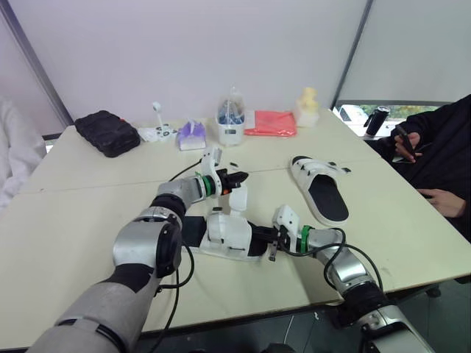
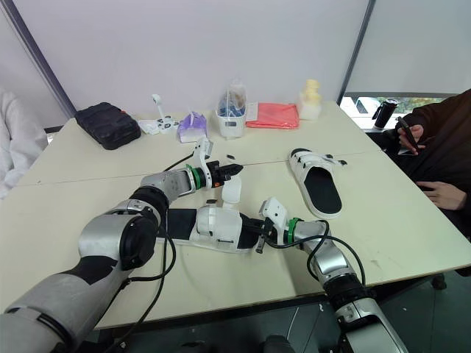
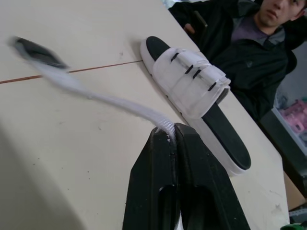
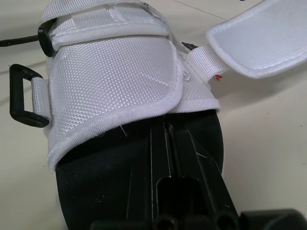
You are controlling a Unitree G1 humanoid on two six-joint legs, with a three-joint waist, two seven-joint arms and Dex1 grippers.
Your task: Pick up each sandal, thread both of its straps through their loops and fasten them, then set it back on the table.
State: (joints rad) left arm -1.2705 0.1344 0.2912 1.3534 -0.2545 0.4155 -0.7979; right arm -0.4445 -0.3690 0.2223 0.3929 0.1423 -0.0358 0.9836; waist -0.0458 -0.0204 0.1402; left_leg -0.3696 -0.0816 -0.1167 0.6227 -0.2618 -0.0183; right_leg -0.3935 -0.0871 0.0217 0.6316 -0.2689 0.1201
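L claw [image 3: 168, 130] pinched shut on white woven strap [image 3: 96, 98] of near white sandal w/ black footbed [image 1: 224, 235], strap end held up – shoe itself flat on beige surface [image 1: 73, 220], centre front. R claw [image 4: 167, 128] closed narrow, tips on footbed at upper's hem – actual grip unclear. 2nd white sandal [image 1: 320, 190] further right, straps done.
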